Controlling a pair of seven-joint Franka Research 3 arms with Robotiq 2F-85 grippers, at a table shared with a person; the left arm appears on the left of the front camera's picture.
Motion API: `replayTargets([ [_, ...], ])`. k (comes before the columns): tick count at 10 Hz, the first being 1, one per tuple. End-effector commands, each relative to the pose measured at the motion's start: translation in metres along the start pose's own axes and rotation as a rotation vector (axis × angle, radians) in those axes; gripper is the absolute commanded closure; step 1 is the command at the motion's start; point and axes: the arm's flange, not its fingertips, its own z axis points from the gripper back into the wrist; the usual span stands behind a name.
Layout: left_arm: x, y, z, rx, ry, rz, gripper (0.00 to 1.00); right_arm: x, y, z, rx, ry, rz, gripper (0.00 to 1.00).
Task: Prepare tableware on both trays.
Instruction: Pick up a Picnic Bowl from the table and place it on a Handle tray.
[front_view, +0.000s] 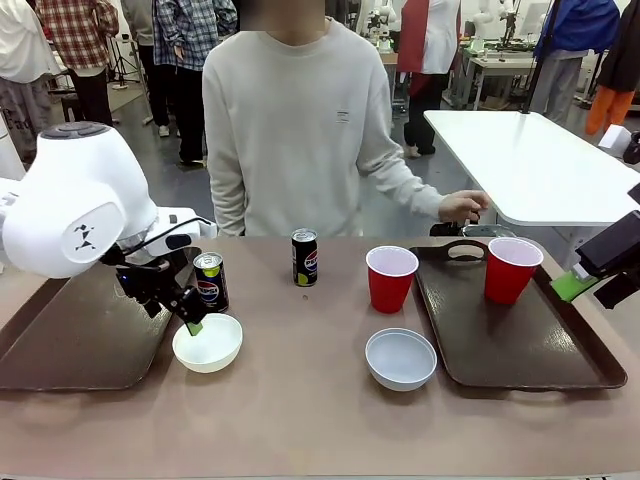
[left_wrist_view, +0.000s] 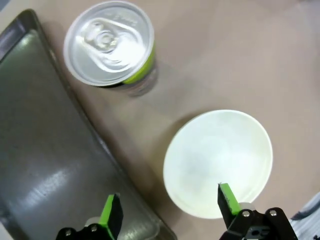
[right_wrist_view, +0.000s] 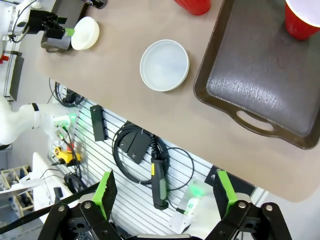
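The left gripper (left_wrist_view: 167, 205) hangs open, one pad over the bowl (left_wrist_view: 220, 155) just beneath it and the other over the left tray (left_wrist_view: 45, 150) rim, apparently to pinch the bowl's wall, while the right gripper (right_wrist_view: 162, 187), likewise open, idles off the table with the right tray (right_wrist_view: 260, 65) ahead of it.

A busy robotics lab, with a white worktable (front_view: 530, 165), bystanders (front_view: 80, 45) and hanging cables (right_wrist_view: 150, 155)
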Motion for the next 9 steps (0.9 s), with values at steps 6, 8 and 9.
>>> replayTargets([
  [6,0.013,-0.009,-0.031,0.013,0.009,0.047,1.00,0.000,-0.001,-0.001,-0.014,-0.001,-0.007,0.00],
  [8,0.015,-0.006,-0.028,0.006,0.013,0.062,0.81,0.000,-0.001,-0.001,-0.014,-0.001,-0.007,0.00],
  [9,0.016,-0.004,-0.026,0.014,0.013,0.074,0.90,0.000,-0.001,-0.001,-0.014,-0.001,-0.007,0.00],
])
